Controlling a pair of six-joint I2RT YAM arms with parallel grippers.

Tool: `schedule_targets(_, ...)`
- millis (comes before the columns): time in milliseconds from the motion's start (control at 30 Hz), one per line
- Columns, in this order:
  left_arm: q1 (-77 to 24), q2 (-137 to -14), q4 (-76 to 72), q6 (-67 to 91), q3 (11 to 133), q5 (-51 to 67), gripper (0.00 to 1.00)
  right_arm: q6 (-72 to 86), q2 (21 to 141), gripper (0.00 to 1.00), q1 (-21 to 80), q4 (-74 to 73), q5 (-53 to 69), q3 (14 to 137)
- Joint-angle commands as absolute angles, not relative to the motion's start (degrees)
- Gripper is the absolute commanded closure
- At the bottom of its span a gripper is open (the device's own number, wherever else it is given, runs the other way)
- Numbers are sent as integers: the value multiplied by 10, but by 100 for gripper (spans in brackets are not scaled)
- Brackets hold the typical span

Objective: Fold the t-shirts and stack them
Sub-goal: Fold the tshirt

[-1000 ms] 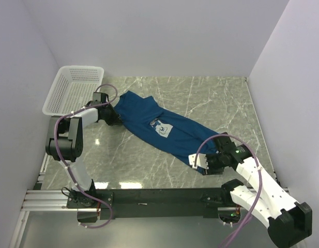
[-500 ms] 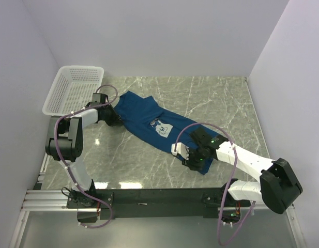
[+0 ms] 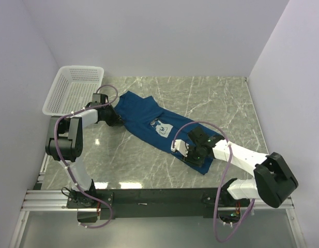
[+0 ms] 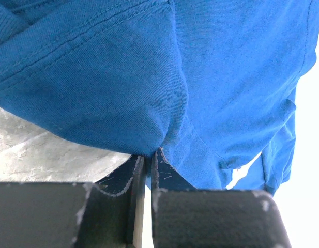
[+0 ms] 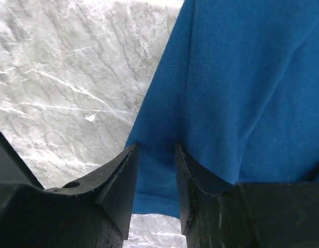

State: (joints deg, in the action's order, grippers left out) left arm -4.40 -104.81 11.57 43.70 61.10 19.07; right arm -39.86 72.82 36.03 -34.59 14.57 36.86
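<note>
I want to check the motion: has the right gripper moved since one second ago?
Yes. The right gripper went left along the t-shirt, away from the right wall and nearer its cartoon print.
</note>
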Motion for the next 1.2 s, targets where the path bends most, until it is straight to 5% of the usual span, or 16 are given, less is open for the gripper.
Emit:
schedule_targets(0, -44, -1025, 100, 425, 606, 208, 90, -390, 745, 59, 363, -332, 134, 382)
schedule_targets(133, -43, -1027, 100, 425, 606, 210, 90, -394, 753, 72, 364, -342, 147, 387)
schedule_targets(300, -41, -1027, 105, 421, 612, 210, 90, -415, 709, 100, 364, -369, 163, 387)
schedule_targets(700, -33, -1028, 114, 416, 621, 211, 91, -533, 544, 100, 366, -484, 208, 360)
schedule_targets(1000, -33, -1041, 115, 417, 624, 215, 91, -600, 539, 52, 367, -549, 203, 350)
schedule_targets(1167, -32, -1041, 120, 412, 628, 215, 91, -536, 566, 46, 353, -485, 159, 357)
